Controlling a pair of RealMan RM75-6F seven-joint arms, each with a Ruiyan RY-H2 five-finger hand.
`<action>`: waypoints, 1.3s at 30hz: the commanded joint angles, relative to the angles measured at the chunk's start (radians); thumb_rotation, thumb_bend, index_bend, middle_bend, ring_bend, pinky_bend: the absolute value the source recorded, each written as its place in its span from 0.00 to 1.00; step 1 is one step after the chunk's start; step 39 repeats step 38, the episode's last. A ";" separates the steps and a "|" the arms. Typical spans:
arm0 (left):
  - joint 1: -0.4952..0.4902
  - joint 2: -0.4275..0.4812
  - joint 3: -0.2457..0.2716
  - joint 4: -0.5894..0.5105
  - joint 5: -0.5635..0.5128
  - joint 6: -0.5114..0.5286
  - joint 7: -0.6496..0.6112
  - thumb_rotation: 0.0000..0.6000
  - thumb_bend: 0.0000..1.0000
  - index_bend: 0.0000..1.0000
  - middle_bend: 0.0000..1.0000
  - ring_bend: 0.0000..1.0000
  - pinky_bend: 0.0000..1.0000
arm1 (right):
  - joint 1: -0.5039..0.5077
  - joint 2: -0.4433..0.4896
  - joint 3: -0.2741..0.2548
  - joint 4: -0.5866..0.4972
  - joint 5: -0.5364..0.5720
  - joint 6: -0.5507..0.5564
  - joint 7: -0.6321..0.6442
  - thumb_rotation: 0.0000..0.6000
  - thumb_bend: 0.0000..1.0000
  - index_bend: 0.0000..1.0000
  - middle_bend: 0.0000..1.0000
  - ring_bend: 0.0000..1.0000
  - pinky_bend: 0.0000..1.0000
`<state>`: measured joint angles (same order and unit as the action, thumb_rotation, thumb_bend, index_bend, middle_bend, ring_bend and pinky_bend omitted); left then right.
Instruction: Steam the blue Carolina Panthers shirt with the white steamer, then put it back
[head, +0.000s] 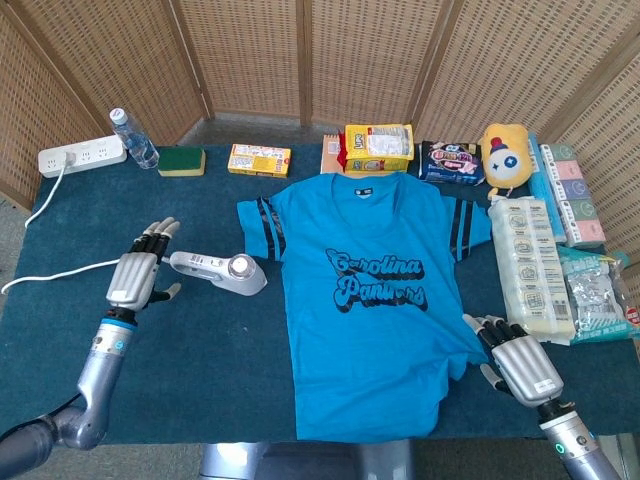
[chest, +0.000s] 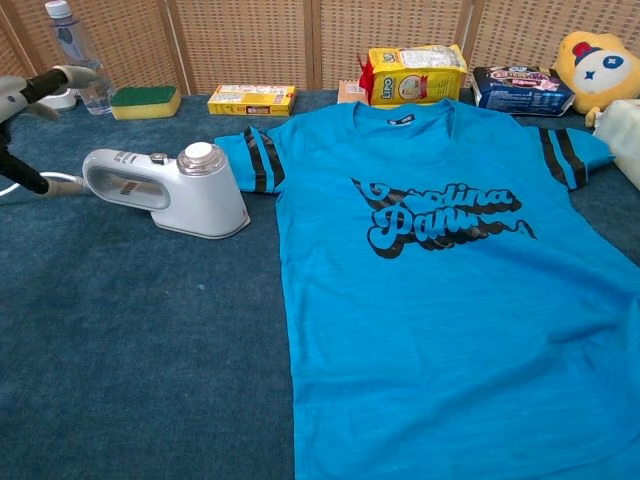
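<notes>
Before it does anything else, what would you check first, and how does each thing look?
1. White steamer resting on the table, beside the shirt's sleeve: ok.
2. Left hand holding nothing, fingers apart, just left of the steamer's handle: ok.
3. Blue Carolina Panthers shirt spread flat, logo up: ok.
4. Right hand clear of the shirt: not ok; it hovers over the shirt's lower right edge, fingers apart, holding nothing.
5. Steamer's white cord clear of the left hand: cannot tell; it passes near that hand.
6. Steamer switched on or off: cannot tell.
</notes>
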<state>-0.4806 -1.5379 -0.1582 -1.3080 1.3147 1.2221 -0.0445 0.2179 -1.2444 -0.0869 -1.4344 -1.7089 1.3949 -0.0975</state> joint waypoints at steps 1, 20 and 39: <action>0.068 0.087 0.036 -0.099 0.027 0.070 -0.008 1.00 0.21 0.00 0.05 0.01 0.18 | -0.010 0.002 0.008 -0.003 -0.001 0.028 0.022 1.00 0.40 0.10 0.24 0.26 0.35; 0.502 0.325 0.281 -0.234 0.247 0.547 -0.075 1.00 0.27 0.30 0.31 0.23 0.35 | -0.087 -0.036 0.057 0.003 0.030 0.165 0.044 1.00 0.40 0.28 0.32 0.38 0.45; 0.600 0.362 0.277 -0.265 0.213 0.522 -0.099 1.00 0.27 0.30 0.31 0.23 0.33 | -0.103 -0.023 0.053 -0.035 0.039 0.139 0.013 1.00 0.40 0.29 0.34 0.37 0.42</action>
